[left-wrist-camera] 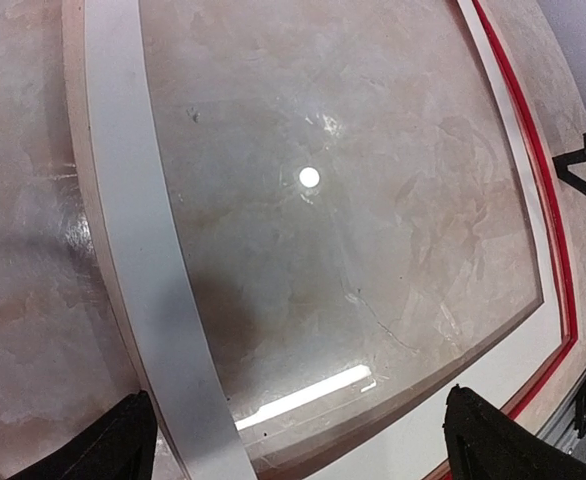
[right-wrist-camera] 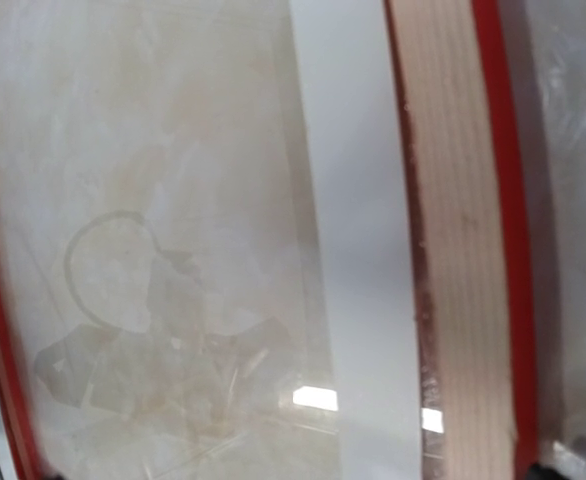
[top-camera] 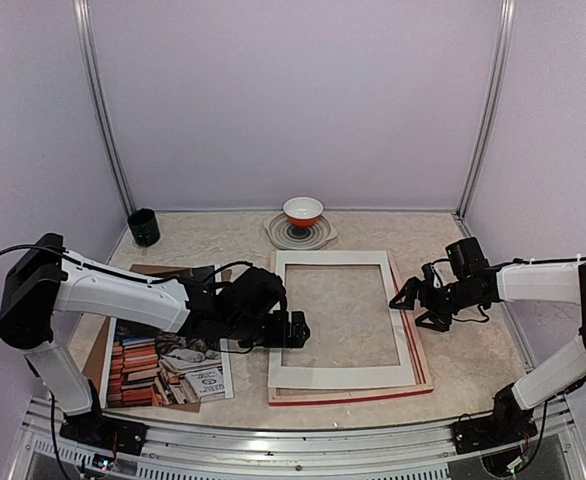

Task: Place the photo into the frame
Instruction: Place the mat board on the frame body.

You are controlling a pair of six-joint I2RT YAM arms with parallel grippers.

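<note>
From above you see the frame [top-camera: 353, 398] lying flat on the right half of the desk [top-camera: 473, 370], close to the near edge, with the white mat [top-camera: 333, 258] resting on it and pale wood and a thin red strip showing along its near and right sides. The photo [top-camera: 168, 365] lies by the near left corner on a brown backing board [top-camera: 158, 268], well apart from the frame and partly hidden under your left arm. Your left gripper [top-camera: 298, 330] hangs at the mat's left strip and your right gripper [top-camera: 405, 298] at the frame's right side; both have their fingers spread and neither holds anything. Only this overhead view gives you the black cup [top-camera: 143, 227] at the far left corner and the orange bowl [top-camera: 303, 212] on its plate [top-camera: 301, 233] at the middle of the far edge. The left wrist view adds what the top one cannot: the clear pane [left-wrist-camera: 353, 200] with lamp glare, the desk's marble pattern showing through it, and two dark fingertips [left-wrist-camera: 123, 440] set wide at the bottom corners. The right wrist view is blurred, yet it shows you up close the pale wood band [right-wrist-camera: 453, 250] between mat and red rim; its own fingers you cannot make out there
</note>
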